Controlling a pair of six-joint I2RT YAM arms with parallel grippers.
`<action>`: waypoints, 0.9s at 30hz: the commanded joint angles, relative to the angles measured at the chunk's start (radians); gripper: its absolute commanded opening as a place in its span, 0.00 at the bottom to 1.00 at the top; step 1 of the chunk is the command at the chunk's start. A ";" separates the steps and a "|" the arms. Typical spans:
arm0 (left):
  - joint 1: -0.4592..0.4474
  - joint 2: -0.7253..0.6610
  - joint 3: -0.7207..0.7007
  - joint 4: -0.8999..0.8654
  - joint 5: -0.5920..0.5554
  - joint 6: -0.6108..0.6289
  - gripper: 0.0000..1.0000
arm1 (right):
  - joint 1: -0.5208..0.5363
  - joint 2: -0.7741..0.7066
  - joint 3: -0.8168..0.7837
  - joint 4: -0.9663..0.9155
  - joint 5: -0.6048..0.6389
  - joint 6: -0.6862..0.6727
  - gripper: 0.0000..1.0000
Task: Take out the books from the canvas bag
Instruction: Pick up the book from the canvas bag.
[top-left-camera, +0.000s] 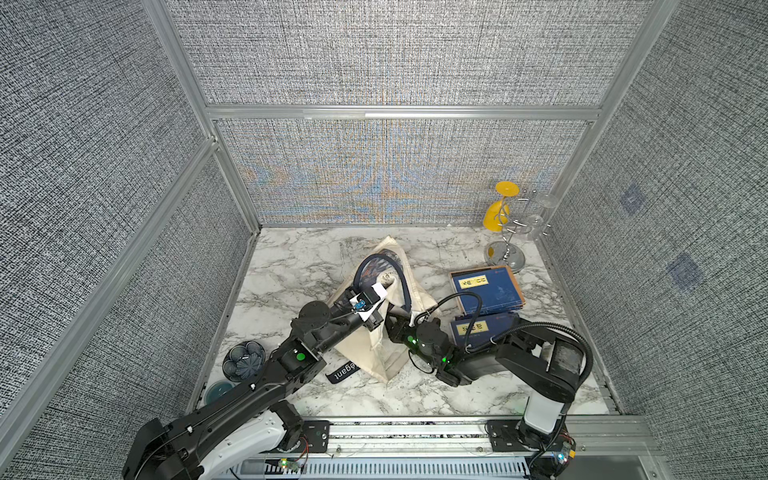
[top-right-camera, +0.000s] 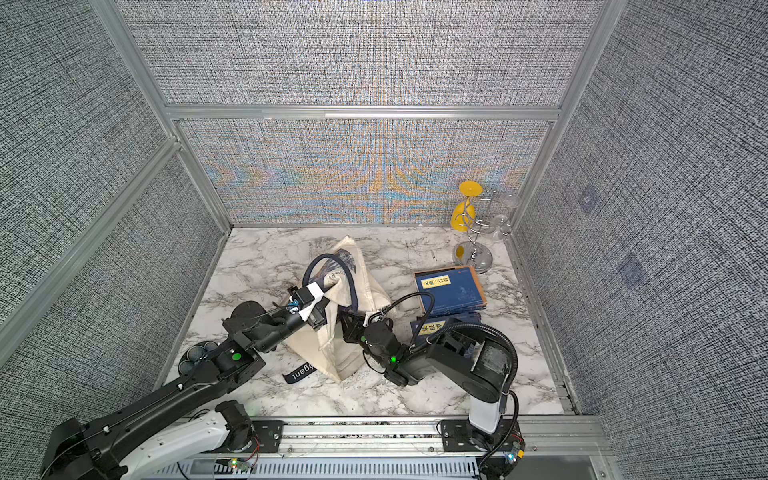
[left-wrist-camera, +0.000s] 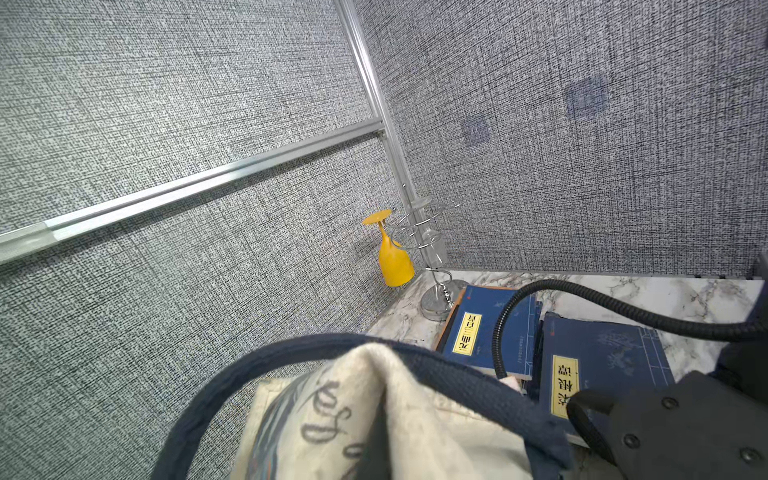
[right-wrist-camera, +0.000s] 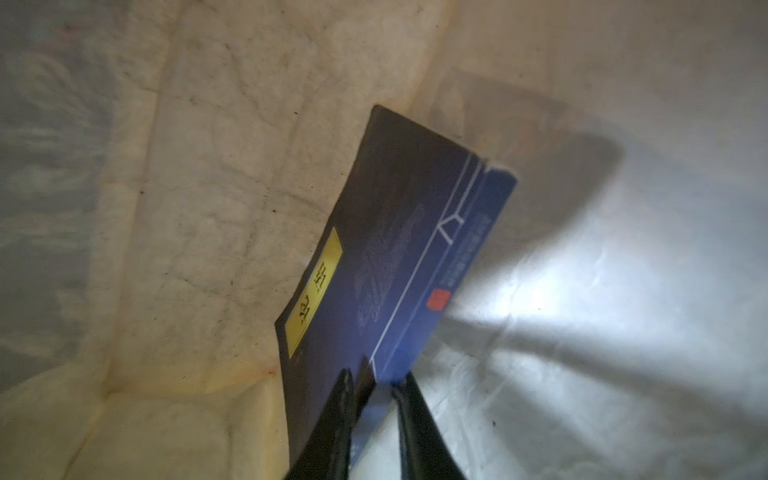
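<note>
I see one bag (top-left-camera: 370, 357) in the middle of the table (top-left-camera: 291, 257), mouth toward the right edge. At least four books: a far stack (top-left-camera: 486, 289) and a near book (top-left-camera: 484, 328) flat by the right edge, another book (right-wrist-camera: 395, 249) inside the bag, long axis running deeper in. My left gripper (top-left-camera: 381, 290), arm stretched forward, pinches the raised bag rim. My right gripper (right-wrist-camera: 376, 374), arm low, straddles the bagged book's edge; pressing or not, I cannot tell.
</note>
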 joint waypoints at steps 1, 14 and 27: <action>0.000 0.000 0.014 0.004 -0.031 -0.005 0.00 | 0.005 -0.024 -0.005 0.013 0.015 -0.017 0.18; 0.001 0.029 0.034 -0.026 -0.059 -0.006 0.00 | 0.019 -0.043 -0.025 0.000 0.044 -0.043 0.27; 0.000 0.024 0.021 0.001 -0.038 -0.011 0.00 | 0.017 0.053 0.053 -0.002 0.019 -0.005 0.47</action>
